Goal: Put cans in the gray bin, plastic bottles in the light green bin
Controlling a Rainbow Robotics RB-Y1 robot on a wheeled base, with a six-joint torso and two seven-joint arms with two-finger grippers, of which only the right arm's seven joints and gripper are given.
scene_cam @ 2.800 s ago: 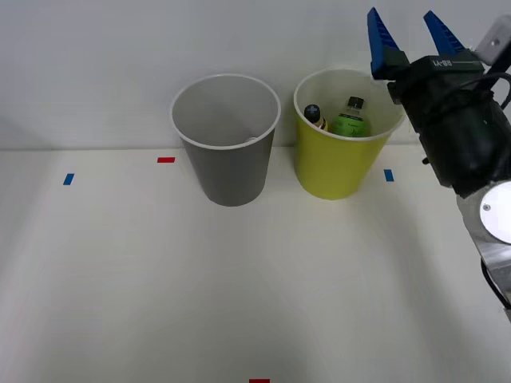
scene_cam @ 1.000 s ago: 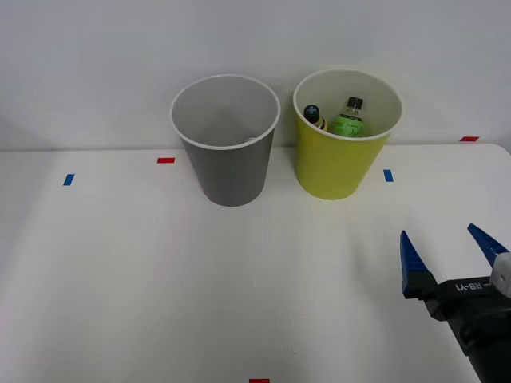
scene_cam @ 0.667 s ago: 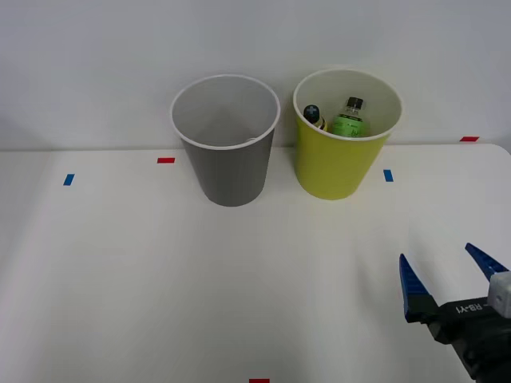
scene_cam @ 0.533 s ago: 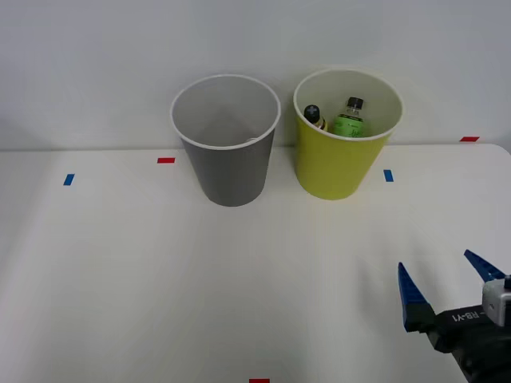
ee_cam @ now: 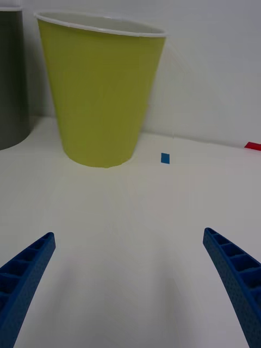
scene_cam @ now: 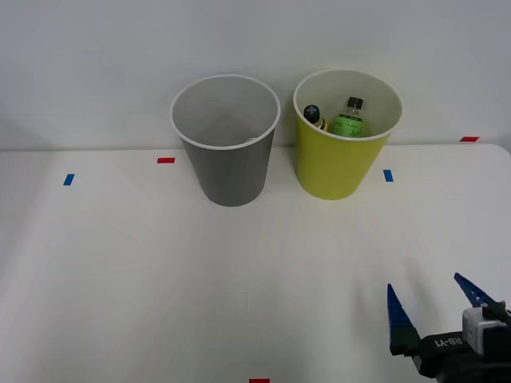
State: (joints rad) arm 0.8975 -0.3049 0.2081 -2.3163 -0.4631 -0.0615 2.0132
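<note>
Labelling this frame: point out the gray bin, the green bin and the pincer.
gray bin (scene_cam: 231,171), front view, outer wall.
green bin (ee_cam: 100,92), right wrist view, outer wall.
pincer (scene_cam: 433,306), front view, midway between its open fingertips.

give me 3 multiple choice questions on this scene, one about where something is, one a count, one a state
1. Where are the bottles?
A. in the green bin
B. in the gray bin
C. lying on the table

2. How many bottles show in that bin?
A. none
B. two
C. four

3. How does the right gripper stand?
A. shut on a bottle
B. shut on a can
C. open, holding nothing

Answers:
1. A: the bottles sit inside the green bin, to the right of the gray bin in the front view.
2. B: one dark-capped bottle with a green label and one with a yellowish body show above the rim.
3. C: the right gripper has its blue fingers spread wide over bare table, with nothing between them.
</note>
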